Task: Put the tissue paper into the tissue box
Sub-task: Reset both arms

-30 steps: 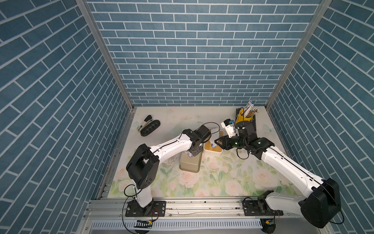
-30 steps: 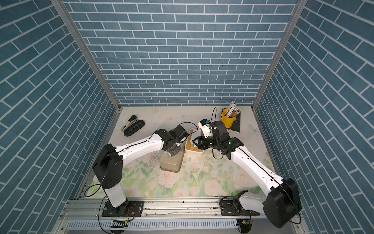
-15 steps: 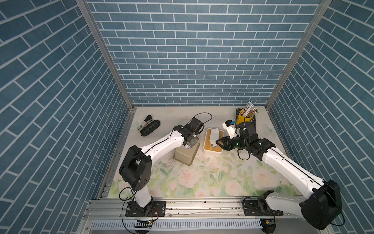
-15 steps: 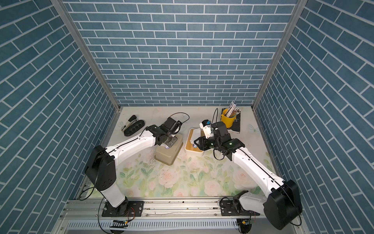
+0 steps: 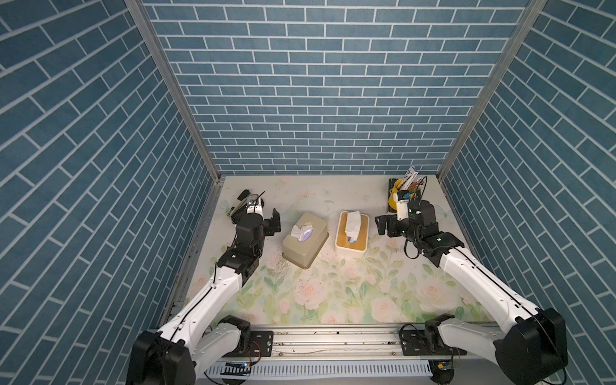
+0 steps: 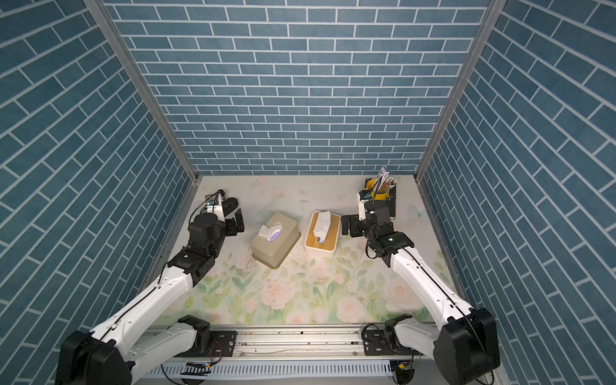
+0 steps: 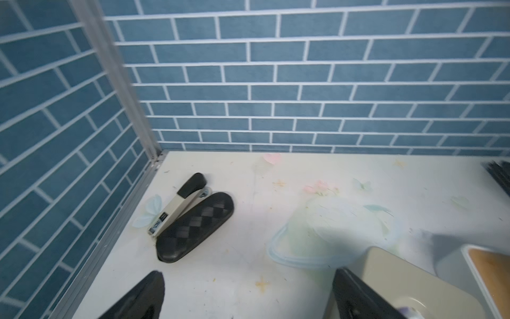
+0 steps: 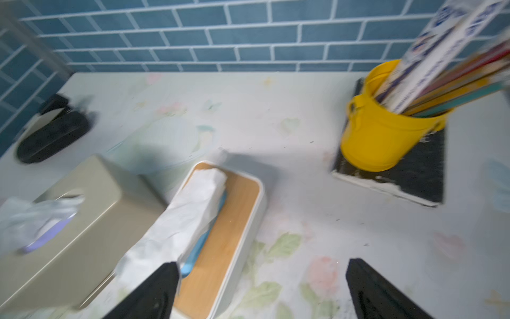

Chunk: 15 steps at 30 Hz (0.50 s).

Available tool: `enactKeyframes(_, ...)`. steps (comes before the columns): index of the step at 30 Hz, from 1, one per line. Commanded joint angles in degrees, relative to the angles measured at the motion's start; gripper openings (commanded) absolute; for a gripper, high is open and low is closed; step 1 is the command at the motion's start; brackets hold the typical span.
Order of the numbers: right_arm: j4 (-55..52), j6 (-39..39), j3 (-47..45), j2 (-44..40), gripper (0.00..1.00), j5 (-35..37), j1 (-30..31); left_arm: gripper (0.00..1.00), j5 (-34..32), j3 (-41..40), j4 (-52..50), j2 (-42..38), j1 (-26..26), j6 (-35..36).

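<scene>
The flowered worktop fills the lower middle of both top views. At its centre lies a beige tissue box, turned a little. Just to its right is a white tissue box with a wooden lid; the two are near but apart. The left end effector is to the left of the beige tissue box, wide open and holding nothing. The right end effector is to the right of the white tissue box, also wide open and empty. In the upper right corner of the worktop a yellow cup with pencils stands on a black notebook. In the upper left corner a black glasses case lies against a stapler. A crumpled tissue paper sticks out of the oval hole of the beige tissue box. A second tissue paper stands out of the wooden lid.
</scene>
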Motion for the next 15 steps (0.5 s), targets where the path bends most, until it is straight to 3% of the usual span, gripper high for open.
enactKeyframes(1,8.0,-2.7,-3.7,1.5,1.0,9.3,-4.5,1.0,-7.7,-6.8,13.1,-0.6,0.7,-0.4)
enactKeyframes(6,20.7,-5.1,-12.2,3.0,1.0,8.6,-11.4,1.0,-9.1,-15.5,24.3,-0.7,4.4,3.2)
enactKeyframes(9,33.0,-9.8,-19.3,4.6,1.0,4.9,-14.9,1.0,-5.9,-19.9,33.3,2.8,7.5,4.2)
enactKeyframes(12,48.5,-13.2,-27.4,5.2,1.0,3.6,-16.1,1.0,-2.0,-24.2,47.5,9.4,8.6,7.1)
enactKeyframes(15,65.7,-15.2,-34.6,7.4,1.0,4.5,-16.8,1.0,1.4,-23.7,55.5,18.1,9.5,8.3)
